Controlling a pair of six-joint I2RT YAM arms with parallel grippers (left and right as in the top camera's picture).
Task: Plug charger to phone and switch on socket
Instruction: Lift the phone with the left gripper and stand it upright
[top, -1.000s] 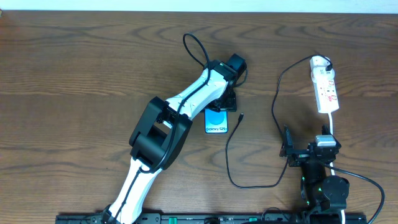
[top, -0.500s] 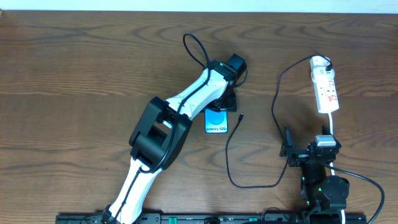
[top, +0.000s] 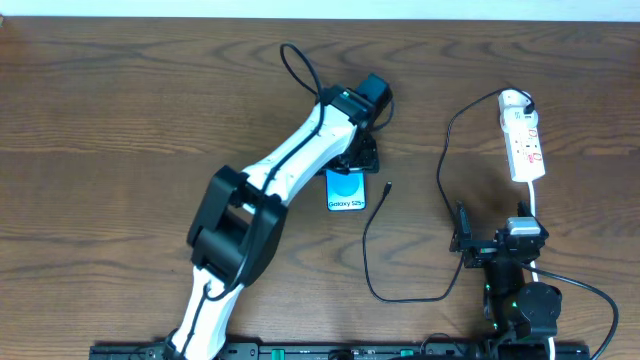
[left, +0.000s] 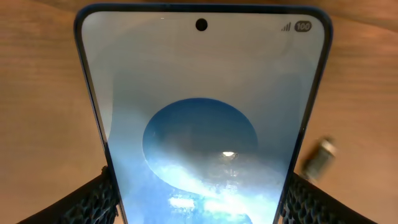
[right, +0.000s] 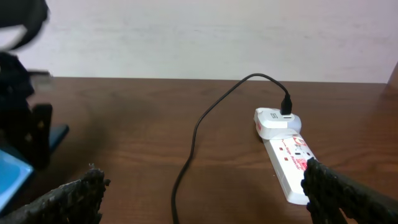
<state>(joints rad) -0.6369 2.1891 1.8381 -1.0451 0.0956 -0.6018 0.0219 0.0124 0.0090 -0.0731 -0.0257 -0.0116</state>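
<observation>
Currently my left end effector (top: 352, 165) grips the phone (left: 202, 112) by its edges, with the charger tip (left: 318, 157) lying just beside it. A loose hold could let the phone twist off-line.

The left gripper (top: 352, 165) hides the top of the phone (top: 346, 193). Beside the phone, the charger tip (left: 318, 157) looks blurry.

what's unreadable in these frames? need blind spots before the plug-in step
Port of the phone: no view shows either end face; the bottom end is cut off at the left wrist frame's bottom, seen only from above overhead.
Switch position on the socket: too small overhead; a finger of the right tool covers its near end in right wrist.
Tip orientation of the charger: tiny overhead, blurred in left wrist.
</observation>
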